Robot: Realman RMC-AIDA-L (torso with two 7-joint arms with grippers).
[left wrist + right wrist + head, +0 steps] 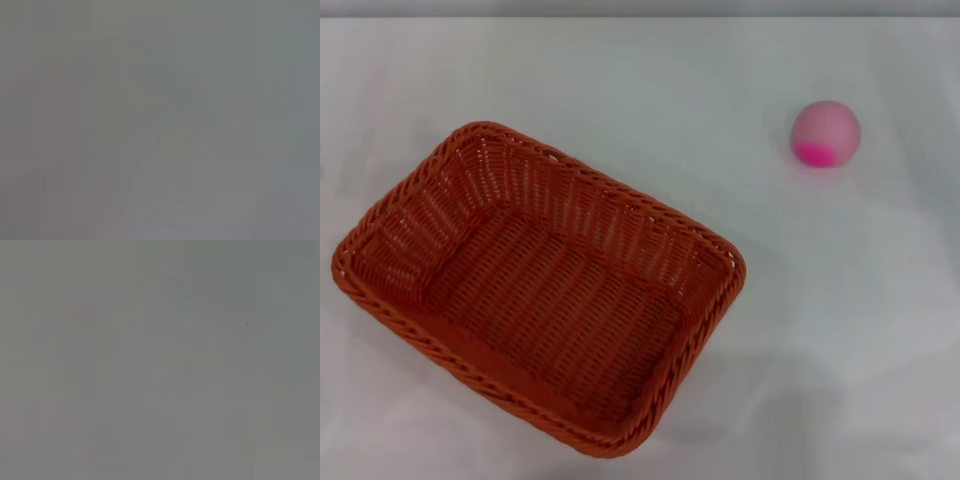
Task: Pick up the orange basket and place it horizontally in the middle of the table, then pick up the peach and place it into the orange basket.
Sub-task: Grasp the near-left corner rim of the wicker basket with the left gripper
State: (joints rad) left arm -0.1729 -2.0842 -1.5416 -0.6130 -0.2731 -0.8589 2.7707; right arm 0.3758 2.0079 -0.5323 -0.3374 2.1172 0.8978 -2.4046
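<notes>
Sitting askew near table point(880, 330) front-left edge, orange basket point(535, 285); peach point(826, 132) well apart; end effector state unseen.

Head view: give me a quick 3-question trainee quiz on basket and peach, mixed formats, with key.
1. True or false: the peach lies inside the basket.
2. Multiple choice: how does the basket sit on the table?
A. Upside down
B. Upright, open side up, turned at a slant to the table edge
C. Tipped on its side
3. Fill in: seen from the head, the peach lies on the robot's ____ side, farther back than the basket.

Key:
1. False. It rests on the bare table, apart from the basket.
2. B.
3. Right.

Neither gripper shows in the head view, and the wrist views show nothing that can be made out.
</notes>
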